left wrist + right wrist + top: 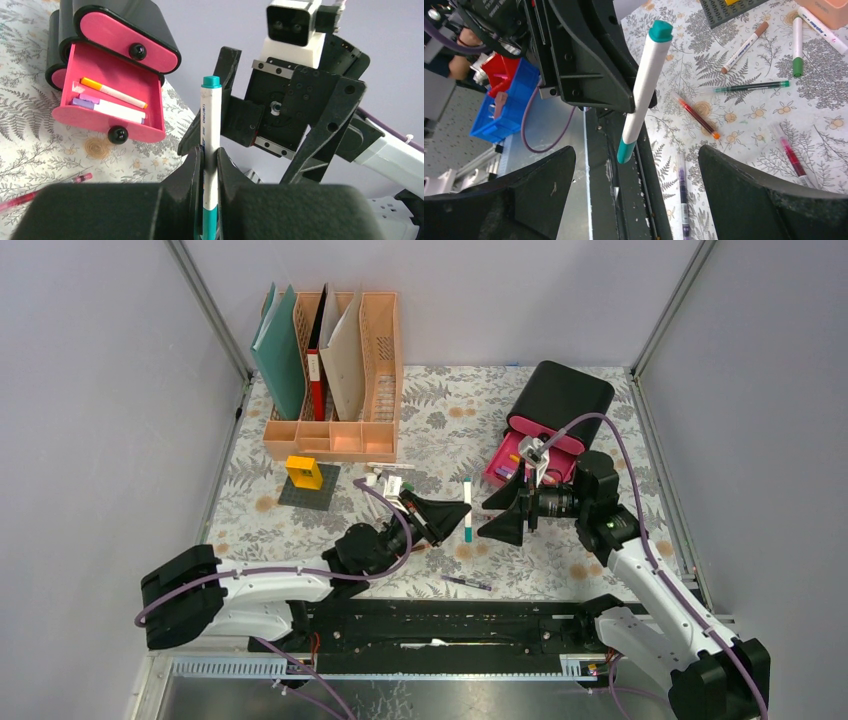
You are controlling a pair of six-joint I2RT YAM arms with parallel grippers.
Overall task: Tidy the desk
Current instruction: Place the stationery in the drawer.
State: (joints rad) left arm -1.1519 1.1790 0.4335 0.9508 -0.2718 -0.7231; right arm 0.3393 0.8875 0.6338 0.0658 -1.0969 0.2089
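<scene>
Jaws pinching a white, teal-capped marker [210, 125] on the left gripper [209, 157], lifted off the desk [450, 430]; jaws spread wide on the right gripper [636, 165], facing that marker, touching nothing. Underneath both arms, the fern-and-flower desk between grey walls, strewn with loose pens [754, 86]; at its far right, black-and-pink drawer box [115, 45], lower drawer open
</scene>
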